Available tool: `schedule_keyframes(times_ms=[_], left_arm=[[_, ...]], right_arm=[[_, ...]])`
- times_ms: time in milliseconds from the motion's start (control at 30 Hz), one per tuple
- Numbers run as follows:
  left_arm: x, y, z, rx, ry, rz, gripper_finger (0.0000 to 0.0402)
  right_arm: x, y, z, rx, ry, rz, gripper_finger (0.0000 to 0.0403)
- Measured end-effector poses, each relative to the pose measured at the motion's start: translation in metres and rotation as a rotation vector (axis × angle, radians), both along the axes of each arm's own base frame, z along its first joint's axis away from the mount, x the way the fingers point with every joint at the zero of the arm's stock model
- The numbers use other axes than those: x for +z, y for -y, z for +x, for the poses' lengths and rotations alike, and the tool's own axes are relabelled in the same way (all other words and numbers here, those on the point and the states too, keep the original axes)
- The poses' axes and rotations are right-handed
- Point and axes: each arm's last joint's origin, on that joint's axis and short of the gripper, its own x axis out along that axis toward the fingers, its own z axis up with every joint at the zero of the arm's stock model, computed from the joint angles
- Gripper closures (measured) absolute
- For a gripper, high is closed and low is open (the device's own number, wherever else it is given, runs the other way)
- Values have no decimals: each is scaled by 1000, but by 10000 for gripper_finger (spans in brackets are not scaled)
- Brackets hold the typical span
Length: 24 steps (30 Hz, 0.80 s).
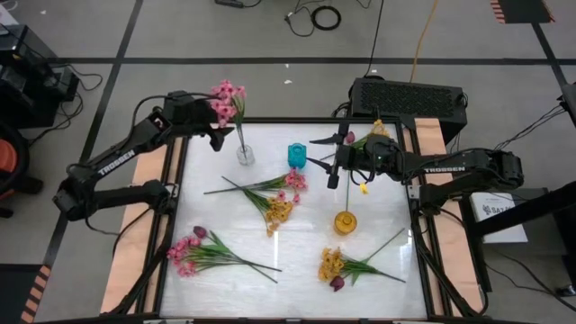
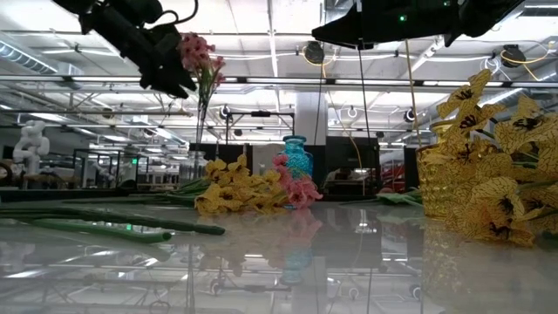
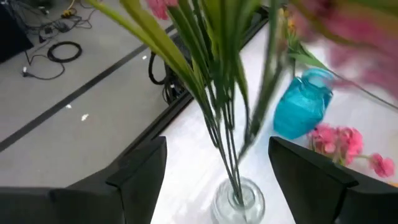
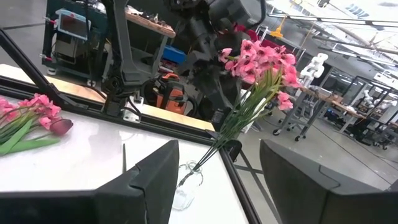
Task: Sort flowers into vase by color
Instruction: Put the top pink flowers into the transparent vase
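Observation:
A pink spray (image 1: pixel 227 97) stands with its green stems in a clear glass vase (image 1: pixel 245 155) near the table's far edge. My left gripper (image 3: pixel 217 149) is open above that vase, with a finger on either side of the stems (image 3: pixel 227 124), clear of them. My right gripper (image 1: pixel 322 160) hovers open beside the teal vase (image 1: pixel 296 155) and holds nothing. In its wrist view it faces the pink spray (image 4: pixel 261 62). An amber vase (image 1: pixel 345 222) stands nearer the middle right. Mixed pink and yellow sprays (image 1: pixel 274 193) lie flat mid-table.
A pink spray with a magenta bud (image 1: pixel 202 252) lies near the left front. A yellow spray with a magenta bud (image 1: pixel 346 265) lies near the right front. A black box (image 1: pixel 409 94) sits beyond the far edge. Bare tabletop (image 1: pixel 297 252) shows between the front sprays.

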Motion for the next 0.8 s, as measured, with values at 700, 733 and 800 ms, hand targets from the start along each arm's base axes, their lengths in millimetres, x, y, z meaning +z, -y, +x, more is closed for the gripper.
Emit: schedule_keyframes(times_ms=[700,733,800], left_arm=[[5,76,-52,-111,13,-242,114],[3,80,-54,-117,27,-250,114],[-2,87,-58,-124,45,-262,114]], right_arm=[[0,0,0,0,3,16,186],[0,0,0,0,4,24,186],[0,0,0,0,8,40,186]])
